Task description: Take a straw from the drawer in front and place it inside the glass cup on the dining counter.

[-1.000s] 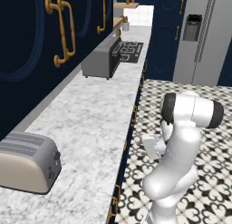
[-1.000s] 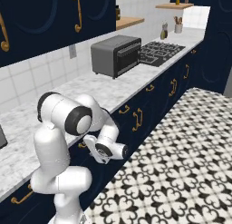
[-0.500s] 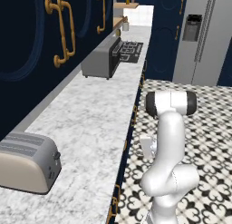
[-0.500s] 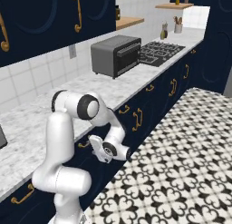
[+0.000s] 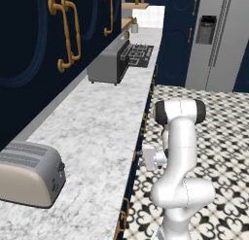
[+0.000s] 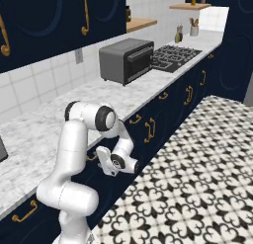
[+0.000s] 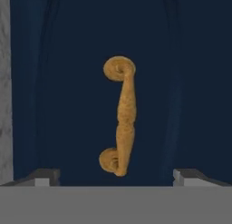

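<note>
The drawer (image 7: 68, 105) is shut; its dark navy front faces me in the hand view, with the gold handle (image 7: 120, 116) standing lengthwise in the middle. My gripper (image 7: 116, 177) is open, its two fingertips (image 7: 43, 177) spread wide to either side of the handle and a short way off it. From the base, the gripper (image 6: 105, 159) hangs low in front of the drawer (image 6: 96, 171) under the marble worktop (image 6: 44, 134). It shows there too as the gripper (image 5: 144, 159). The straw is hidden. The glass cup and the dining counter are out of view.
A toaster (image 5: 29, 173) stands on the worktop (image 5: 97, 122) near me, a grey toaster oven (image 6: 126, 60) and a cooktop (image 6: 173, 55) farther along. A steel fridge (image 5: 219, 40) stands across the patterned floor (image 6: 197, 179). More gold-handled cabinet fronts (image 6: 150, 129) line the base.
The arm has folded in closer to the cabinets, and the hand has turned and moved toward the drawer front. The jaws stayed open.
</note>
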You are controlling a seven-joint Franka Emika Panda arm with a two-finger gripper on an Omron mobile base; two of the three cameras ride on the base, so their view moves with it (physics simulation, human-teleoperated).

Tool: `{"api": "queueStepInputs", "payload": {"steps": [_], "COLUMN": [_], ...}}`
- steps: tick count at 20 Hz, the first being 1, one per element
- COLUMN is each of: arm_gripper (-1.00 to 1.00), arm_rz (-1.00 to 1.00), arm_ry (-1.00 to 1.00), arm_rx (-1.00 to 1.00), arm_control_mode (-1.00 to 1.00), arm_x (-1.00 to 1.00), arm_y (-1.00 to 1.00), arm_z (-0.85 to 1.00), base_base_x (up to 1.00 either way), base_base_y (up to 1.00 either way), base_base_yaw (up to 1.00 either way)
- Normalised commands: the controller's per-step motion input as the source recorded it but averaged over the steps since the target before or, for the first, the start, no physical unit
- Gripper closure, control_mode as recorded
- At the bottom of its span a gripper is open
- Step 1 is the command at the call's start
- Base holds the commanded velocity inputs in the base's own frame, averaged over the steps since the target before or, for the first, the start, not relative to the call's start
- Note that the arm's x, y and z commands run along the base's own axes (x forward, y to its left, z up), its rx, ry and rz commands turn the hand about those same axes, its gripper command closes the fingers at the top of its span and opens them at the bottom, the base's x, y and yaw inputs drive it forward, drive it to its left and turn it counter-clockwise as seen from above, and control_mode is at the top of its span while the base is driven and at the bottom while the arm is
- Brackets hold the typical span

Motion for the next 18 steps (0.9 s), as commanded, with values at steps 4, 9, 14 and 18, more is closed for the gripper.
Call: {"api": "queueStepInputs", "payload": {"steps": [4,9,14,18], "arm_gripper": [-1.0,-1.0,-1.0,1.0], "arm_rz": [0.0,0.0,0.0,0.0], "arm_ry": [0.03,0.03,0.01,0.05], "arm_rx": [0.05,0.02,0.0,0.0], "arm_control_mode": [-1.0,-1.0,-1.0,-1.0], "arm_x": [0.35,0.31,0.13,0.21], "arm_y": [0.02,0.27,0.3,0.28], "arm_z": [-0.27,-0.25,-0.18,-0.26], "base_base_x": [0.0,0.0,0.0,0.0], "base_base_y": [0.0,0.0,0.0,0.0], "base_base_yaw": [0.0,0.0,0.0,0.0]}}
